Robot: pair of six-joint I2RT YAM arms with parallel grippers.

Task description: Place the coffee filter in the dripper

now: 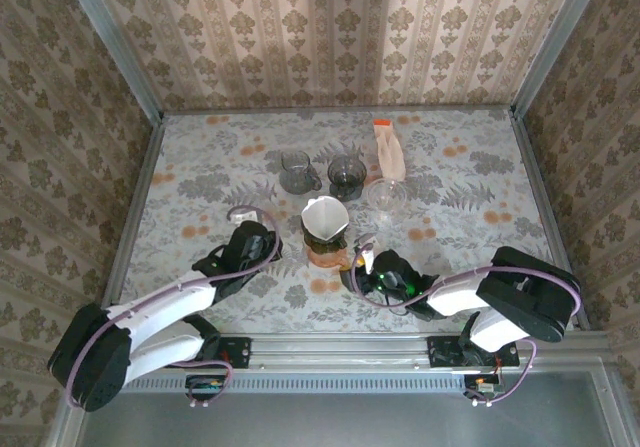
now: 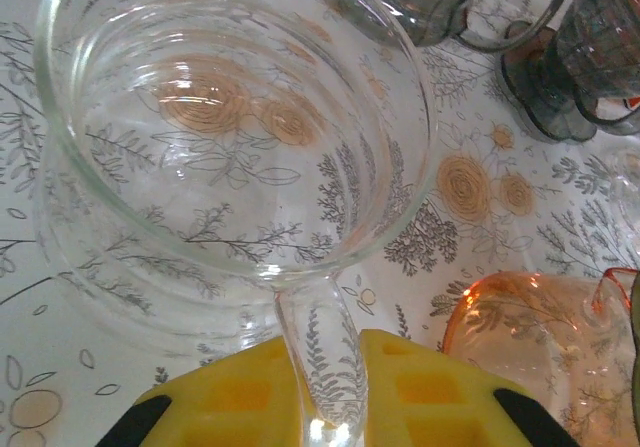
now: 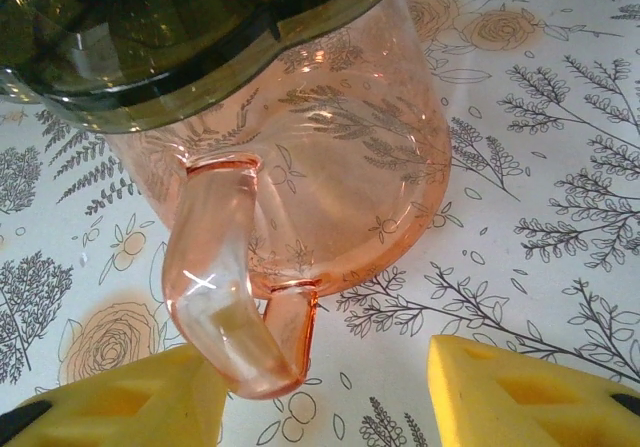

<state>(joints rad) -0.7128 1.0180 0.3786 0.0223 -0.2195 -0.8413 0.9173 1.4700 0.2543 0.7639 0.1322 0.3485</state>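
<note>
Gently close the released right gripper [image 3: 325, 392] on the handle of the pink server [image 3: 340, 167] — left gripper [image 2: 322, 402] clenched on the clear jug [image 2: 418, 142] by its handle — without tipping the white filter [image 1: 324, 215] sitting in the dripper [image 3: 200, 37], mid-frame.

Beige damask-patterned walls [image 1: 330, 27], floral tablecloth [image 1: 480, 177], aluminium corner posts [image 1: 113, 42]

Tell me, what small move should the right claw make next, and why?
Probably close the right gripper on the handle of the pink mug: its yellow fingers stand open on either side of it. The dripper, with the white filter in it, sits on that mug, so a grip would likely steady it. The left gripper is shut on the handle of the clear cup.
</note>
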